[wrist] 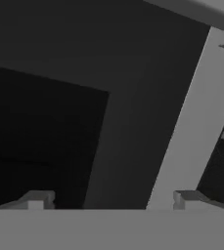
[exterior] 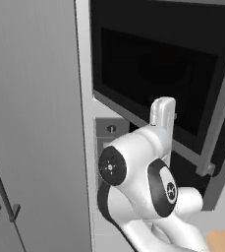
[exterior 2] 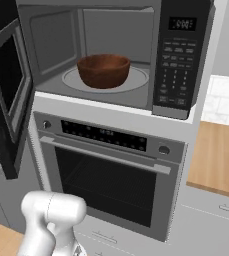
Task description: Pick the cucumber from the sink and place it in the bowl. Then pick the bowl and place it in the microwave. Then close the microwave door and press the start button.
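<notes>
Microwave (exterior 2: 136,60) inspected: the reddish-brown bowl (exterior 2: 104,70) sits centred on the pale turntable (exterior 2: 136,80) inside the grey cavity. The microwave door (exterior 2: 6,95) stands swung open at the left. My gripper (wrist: 113,200) faces the door's dark window and grey frame at close range, fingers (wrist: 37,199) spread wide, nothing between them. The oven (exterior 2: 111,175) sits below the microwave.

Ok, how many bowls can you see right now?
1. The bowl sits on the pale turntable inside the open microwave, above the oven. Whatever is inside the bowl is hidden from this angle.
</notes>
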